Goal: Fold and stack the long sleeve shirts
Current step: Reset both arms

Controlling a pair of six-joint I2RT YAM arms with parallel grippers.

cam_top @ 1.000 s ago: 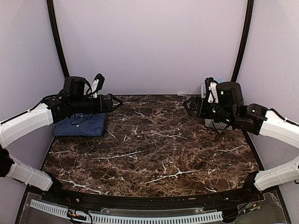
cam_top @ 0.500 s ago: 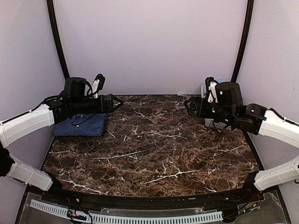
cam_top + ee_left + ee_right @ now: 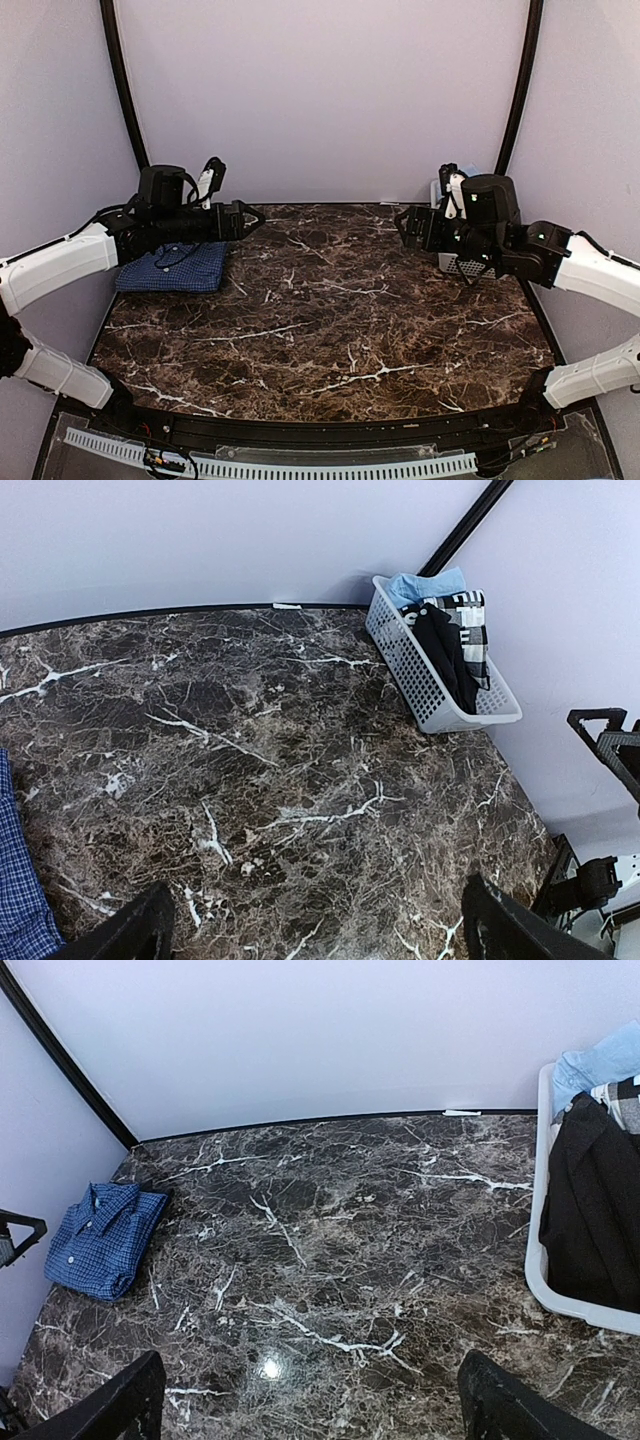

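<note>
The blue checked shirt (image 3: pixel 175 268) lies folded at the table's far left, collar up; it also shows in the right wrist view (image 3: pixel 105 1235) and at the edge of the left wrist view (image 3: pixel 15 890). The near-black shirt (image 3: pixel 447 655) hangs in the white basket (image 3: pixel 430 705) at the far right, and shows in the right wrist view (image 3: pixel 595 1215). My left gripper (image 3: pixel 252 217) hovers open and empty just right of the blue shirt, with bare table between its fingers (image 3: pixel 320 940). My right gripper (image 3: pixel 405 226) is open and empty in front of the basket (image 3: pixel 315 1410).
The basket (image 3: pixel 462 266) sits behind my right arm and also holds a light blue cloth (image 3: pixel 425 585) and a black-and-white patterned cloth (image 3: pixel 468 615). The brown marble table (image 3: pixel 330 320) ends at a back wall and black corner posts.
My left gripper has stayed almost in place. The right arm and both shirts have hardly moved.
</note>
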